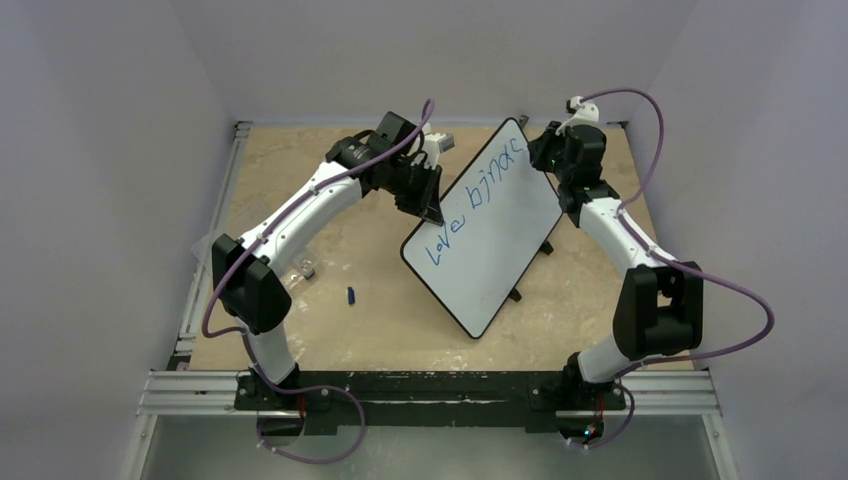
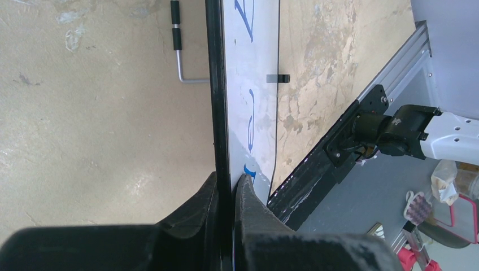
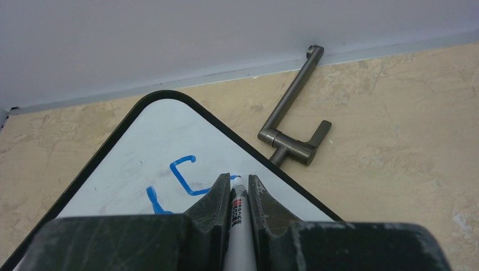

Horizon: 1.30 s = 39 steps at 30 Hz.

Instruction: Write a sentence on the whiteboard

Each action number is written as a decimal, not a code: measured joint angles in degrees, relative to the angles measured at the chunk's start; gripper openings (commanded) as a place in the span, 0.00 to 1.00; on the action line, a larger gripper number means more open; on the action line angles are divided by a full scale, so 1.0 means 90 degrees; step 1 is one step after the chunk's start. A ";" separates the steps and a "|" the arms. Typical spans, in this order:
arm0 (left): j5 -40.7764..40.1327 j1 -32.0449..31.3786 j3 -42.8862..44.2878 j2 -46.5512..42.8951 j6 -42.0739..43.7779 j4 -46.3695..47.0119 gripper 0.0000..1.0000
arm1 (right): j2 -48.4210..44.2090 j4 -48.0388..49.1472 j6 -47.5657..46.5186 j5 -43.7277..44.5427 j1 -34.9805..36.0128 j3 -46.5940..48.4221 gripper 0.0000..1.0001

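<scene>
Whiteboard (image 1: 500, 262) sits diagonally, right of counter centre, one corner near the far edge. Left gripper (image 2: 229, 179) is clamped on its rim. Right gripper (image 3: 238, 186) grips a marker (image 3: 239, 226), tip at the sentence (image 1: 446, 242).

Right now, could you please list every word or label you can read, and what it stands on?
"Love brings": blue handwriting on the large white black-rimmed whiteboard.
Red print on the white marker held in the right hand: too small to read.

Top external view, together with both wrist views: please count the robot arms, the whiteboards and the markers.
Arms: 2, left arm and right arm
Whiteboard: 1
Marker: 1
Total: 4
</scene>
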 measured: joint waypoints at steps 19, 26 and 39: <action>-0.0002 0.0000 0.0000 0.0000 -0.0032 -0.0019 0.00 | -0.0342 0.0056 0.0219 -0.0515 -0.0010 -0.0384 0.00; 0.0005 0.0000 0.0000 0.0000 0.0005 -0.0012 0.00 | -0.0534 -0.0012 0.0296 -0.0714 0.0000 -0.0384 0.00; 0.0075 -0.0007 0.0000 -0.0002 0.0146 0.0032 0.00 | -0.2064 -0.0845 0.0287 -0.0454 0.0007 -0.0418 0.00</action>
